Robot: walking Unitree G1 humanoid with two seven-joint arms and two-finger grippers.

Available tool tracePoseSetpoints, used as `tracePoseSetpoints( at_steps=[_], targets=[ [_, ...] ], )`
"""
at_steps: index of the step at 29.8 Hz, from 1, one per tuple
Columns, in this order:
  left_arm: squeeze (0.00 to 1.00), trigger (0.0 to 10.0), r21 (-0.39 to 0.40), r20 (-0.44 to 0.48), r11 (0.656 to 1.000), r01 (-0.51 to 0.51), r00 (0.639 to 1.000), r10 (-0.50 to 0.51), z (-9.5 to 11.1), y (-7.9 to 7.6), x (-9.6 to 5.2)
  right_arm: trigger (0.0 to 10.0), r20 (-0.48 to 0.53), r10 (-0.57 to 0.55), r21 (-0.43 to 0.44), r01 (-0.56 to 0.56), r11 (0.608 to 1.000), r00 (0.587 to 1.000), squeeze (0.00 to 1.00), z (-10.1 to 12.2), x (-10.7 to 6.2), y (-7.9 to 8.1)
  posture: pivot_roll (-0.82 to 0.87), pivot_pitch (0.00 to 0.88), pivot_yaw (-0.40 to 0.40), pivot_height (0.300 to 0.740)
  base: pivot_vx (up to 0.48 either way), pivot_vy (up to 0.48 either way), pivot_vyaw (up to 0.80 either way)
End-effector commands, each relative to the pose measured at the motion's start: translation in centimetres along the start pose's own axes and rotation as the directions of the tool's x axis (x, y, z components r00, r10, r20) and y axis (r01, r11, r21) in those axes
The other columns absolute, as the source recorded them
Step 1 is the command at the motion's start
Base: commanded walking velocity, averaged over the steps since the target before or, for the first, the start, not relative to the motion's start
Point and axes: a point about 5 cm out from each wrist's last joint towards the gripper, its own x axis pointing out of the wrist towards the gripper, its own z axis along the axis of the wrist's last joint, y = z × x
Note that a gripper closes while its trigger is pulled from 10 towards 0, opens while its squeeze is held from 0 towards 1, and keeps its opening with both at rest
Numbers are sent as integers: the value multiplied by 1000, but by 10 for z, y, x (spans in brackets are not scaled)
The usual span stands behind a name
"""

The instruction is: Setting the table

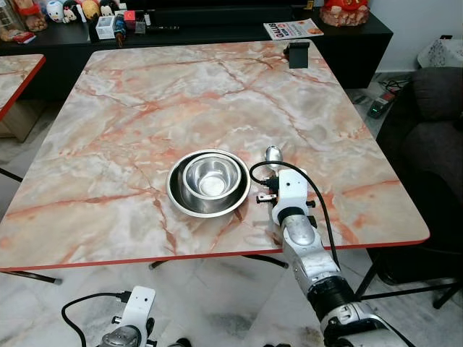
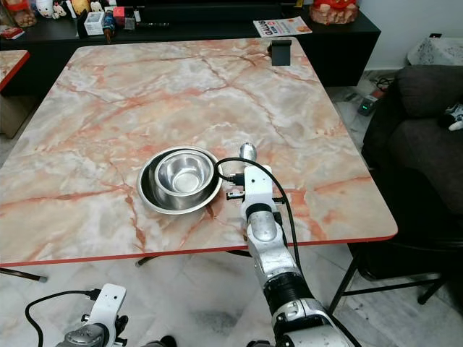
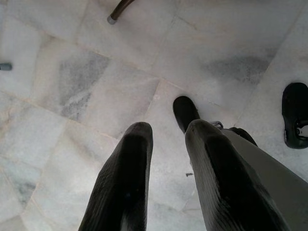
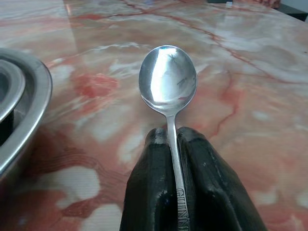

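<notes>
A steel bowl [image 1: 211, 177] sits inside a wider steel dish [image 1: 181, 201] near the front of the pink marble table [image 1: 145, 108]. My right gripper [image 4: 173, 137] is shut on the handle of a metal spoon [image 4: 168, 79], held just right of the dish and low over the tabletop. In the left eye view the spoon [image 1: 273, 154] pokes out beyond the right wrist. My left gripper [image 3: 166, 132] hangs below the table edge over the floor, its fingers [image 3: 132, 163] slightly apart and empty.
A small black block [image 1: 298, 54] stands at the table's far right edge. Behind it a dark sideboard [image 1: 188, 32] carries toys and a magazine [image 1: 293, 29]. A dark sofa [image 1: 434, 123] is on the right, a second table [image 1: 14, 79] on the left.
</notes>
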Motion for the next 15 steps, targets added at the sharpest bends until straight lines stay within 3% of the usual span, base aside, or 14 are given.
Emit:
tracePoseSetpoints(
  at_steps=[1, 15],
  targets=[
    [0, 10000, 10, -20, 1000, -2, 1000, 2, -4, 0, 0, 10000, -58, 20, -1, -20, 1000, 998, 0, -14, -3, 4, -5, 154, 43, 740, 0, 0, 0],
    [0, 10000, 14, -22, 1000, 1, 1000, -1, -4, -1, 0, 10000, -93, 24, -6, -25, 1000, 995, 0, -24, -5, 4, -3, 154, 43, 740, 0, 0, 0]
  ],
)
